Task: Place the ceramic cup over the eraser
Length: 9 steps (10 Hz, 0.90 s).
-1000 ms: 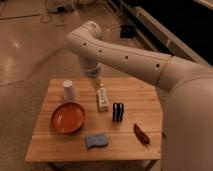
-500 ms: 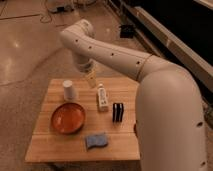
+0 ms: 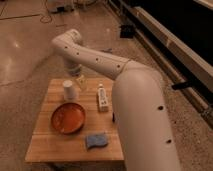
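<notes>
Hovering over the back left part of the wooden table (image 3: pixel 42 145), the gripper (image 3: pixel 80 81) sits just to the right of the white cup (image 3: pixel 70 90); whether it is spread or pressed together cannot be told. The cup stands near the table's back left corner, just behind the orange bowl (image 3: pixel 68 118). With the gripper this close, a slightly off approach would likely push the cup sideways, tipping it toward the table's edge or into the bowl. Its smooth, tapered wall looks easy to lose from a weak or high pinch. No eraser can be picked out, and the big arm (image 3: pixel 135 115) hides the right half of the table, so the drop spot would be hard to judge. A low carry that way could also clip the white bottle (image 3: pixel 102 97) or the blue sponge (image 3: pixel 96 141)
</notes>
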Tool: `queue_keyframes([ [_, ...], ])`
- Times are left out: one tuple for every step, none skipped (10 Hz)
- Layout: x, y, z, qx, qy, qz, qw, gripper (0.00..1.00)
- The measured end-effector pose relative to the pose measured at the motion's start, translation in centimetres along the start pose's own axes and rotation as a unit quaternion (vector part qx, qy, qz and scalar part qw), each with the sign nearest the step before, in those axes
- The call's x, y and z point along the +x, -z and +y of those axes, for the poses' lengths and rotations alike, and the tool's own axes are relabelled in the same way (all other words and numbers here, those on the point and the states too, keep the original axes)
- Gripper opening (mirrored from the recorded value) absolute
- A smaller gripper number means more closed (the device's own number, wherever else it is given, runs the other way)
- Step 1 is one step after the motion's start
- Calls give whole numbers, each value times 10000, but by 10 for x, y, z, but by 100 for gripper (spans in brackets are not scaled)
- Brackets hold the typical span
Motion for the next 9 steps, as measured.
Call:
queue_keyframes([
  [-4,-8,-8,0,41,-26,10000,80],
  [-11,-19,-19,-3,92,-65,9999,80],
  [-13,-24,-26,6,114,-92,9999,80],
  [-11,-30,-32,-5,105,-96,9999,80],
  [-4,-39,-40,-66,57,-116,9999,80],
  [1,-45,-51,-72,8,-154,9999,80],
  [7,-51,-58,-113,-50,-173,9998,80],
  [17,-62,-68,-175,-161,-196,9995,80],
  [20,-70,-73,-231,-223,-224,9992,80],
])
